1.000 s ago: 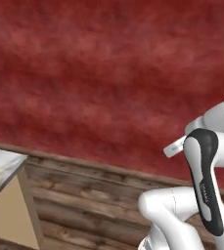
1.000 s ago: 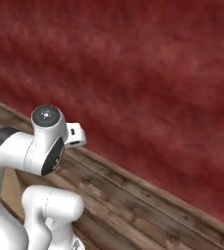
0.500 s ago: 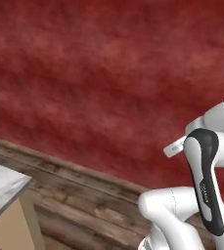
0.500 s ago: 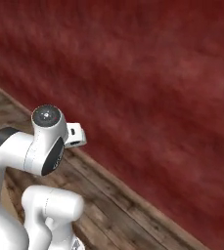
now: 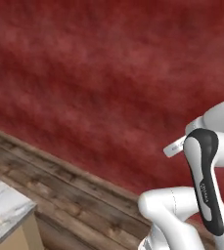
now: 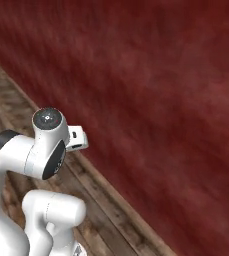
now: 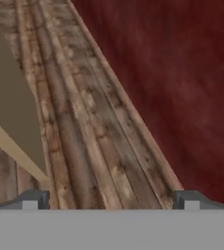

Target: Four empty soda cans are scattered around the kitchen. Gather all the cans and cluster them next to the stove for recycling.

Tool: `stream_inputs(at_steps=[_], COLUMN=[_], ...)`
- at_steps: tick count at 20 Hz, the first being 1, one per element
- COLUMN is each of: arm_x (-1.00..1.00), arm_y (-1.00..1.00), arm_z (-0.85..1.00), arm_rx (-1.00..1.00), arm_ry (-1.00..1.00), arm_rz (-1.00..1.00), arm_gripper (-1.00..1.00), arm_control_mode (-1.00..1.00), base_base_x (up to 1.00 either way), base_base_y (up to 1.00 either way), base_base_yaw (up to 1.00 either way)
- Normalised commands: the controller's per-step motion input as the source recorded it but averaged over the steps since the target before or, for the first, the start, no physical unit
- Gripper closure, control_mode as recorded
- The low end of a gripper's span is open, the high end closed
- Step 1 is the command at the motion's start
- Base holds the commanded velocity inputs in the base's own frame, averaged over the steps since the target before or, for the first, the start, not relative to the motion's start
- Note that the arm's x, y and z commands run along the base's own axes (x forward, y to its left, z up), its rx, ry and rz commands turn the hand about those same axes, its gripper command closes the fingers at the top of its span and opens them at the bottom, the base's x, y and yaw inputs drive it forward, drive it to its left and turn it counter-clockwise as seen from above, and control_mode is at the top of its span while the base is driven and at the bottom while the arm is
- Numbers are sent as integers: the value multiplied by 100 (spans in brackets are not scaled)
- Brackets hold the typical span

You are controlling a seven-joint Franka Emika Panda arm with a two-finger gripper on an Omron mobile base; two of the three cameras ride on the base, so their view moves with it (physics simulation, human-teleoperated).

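Note:
The soda cans and the stove are out of view. In the hand view my gripper (image 7: 111, 201) is open, its two dark fingertips (image 7: 31, 200) far apart with only wooden floor between them. It holds nothing. My white arm (image 5: 201, 195) is folded close over the base, and its elbow joint (image 6: 47, 142) shows in the right base view.
A dark red wall (image 5: 108, 73) stands close ahead and runs off to the right (image 6: 161, 100). Wooden plank floor (image 5: 79, 195) lies along its foot. A marble counter corner (image 5: 3, 212) juts in at the lower left, with a beige cabinet side (image 7: 8, 107) beside the floor.
The whole picture has shifted: the base is moving, so the wall's foot slides across both base views and the counter corner across the left one. The arm keeps its folded pose and the gripper stays open.

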Motion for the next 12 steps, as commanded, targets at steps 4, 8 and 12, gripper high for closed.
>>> stream_inputs(at_steps=[4,8,12], arm_x=[0,0,0], arm_y=[0,0,0], arm_z=[0,0,0], arm_rx=[0,0,0], arm_ry=[0,0,0], arm_rz=[0,0,0], arm_gripper=[-100,-100,-100], arm_control_mode=[100,100,100], base_base_x=[73,80,84], base_base_y=[14,27,16], base_base_yaw=[29,28,29])
